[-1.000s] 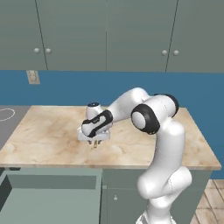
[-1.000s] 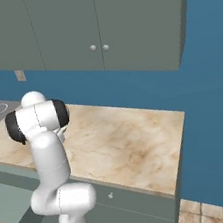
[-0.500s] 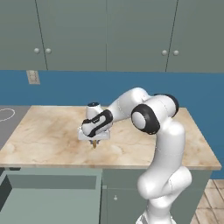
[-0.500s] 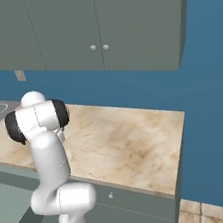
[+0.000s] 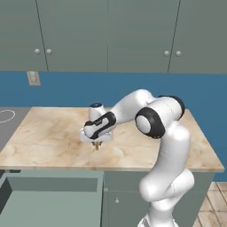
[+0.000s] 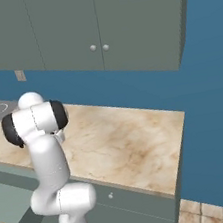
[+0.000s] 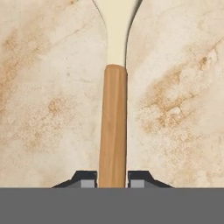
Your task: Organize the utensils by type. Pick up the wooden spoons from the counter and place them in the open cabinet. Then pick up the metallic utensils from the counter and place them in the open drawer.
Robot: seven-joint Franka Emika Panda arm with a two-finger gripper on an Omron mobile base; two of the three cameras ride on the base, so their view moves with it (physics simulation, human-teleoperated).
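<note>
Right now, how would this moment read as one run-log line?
phase: grasping first wooden spoon | gripper: shut on spoon handle | spoon: lying on counter, not lifted | cabinet and drawer placement: not yet done

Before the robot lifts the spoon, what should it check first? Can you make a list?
1. Gripper closed on the wooden spoon: ok, both fingers press the handle.
2. Handle centred between the fingers: ok.
3. Spoon lying flat on the counter: ok, not lifted yet.
4. Nothing beside the spoon to knock: ok in the hand view.
5. Wall cabinet open for the spoon: not ok, the doors seen here are shut.
6. Drawer open: ok.
</note>
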